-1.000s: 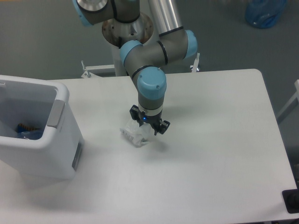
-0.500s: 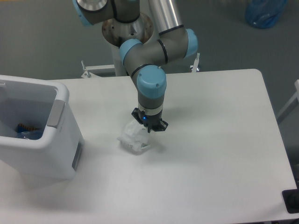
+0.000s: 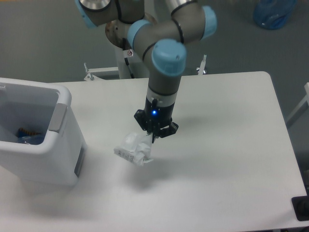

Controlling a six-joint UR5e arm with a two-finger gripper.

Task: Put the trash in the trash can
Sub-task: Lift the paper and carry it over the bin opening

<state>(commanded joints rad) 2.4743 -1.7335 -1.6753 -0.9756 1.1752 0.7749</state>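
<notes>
My gripper hangs from the arm over the middle of the white table, with its fingers shut on the upper right edge of the crumpled white paper wad. The wad hangs down to the left of the fingers, lifted off the table, and its shadow lies below it. The trash can, a large white bin with grey side panels, stands at the left edge of the table, well left of the wad. Inside it a blue and orange item shows low down, mostly hidden. I cannot make out the bottle for certain.
The robot's base column stands behind the table's far edge. A blue bag lies on the floor at the top right. A black object sits at the table's front right corner.
The gripper has closed on the wad and risen with it. The wad has left the table and shifted slightly left and toward the camera.
</notes>
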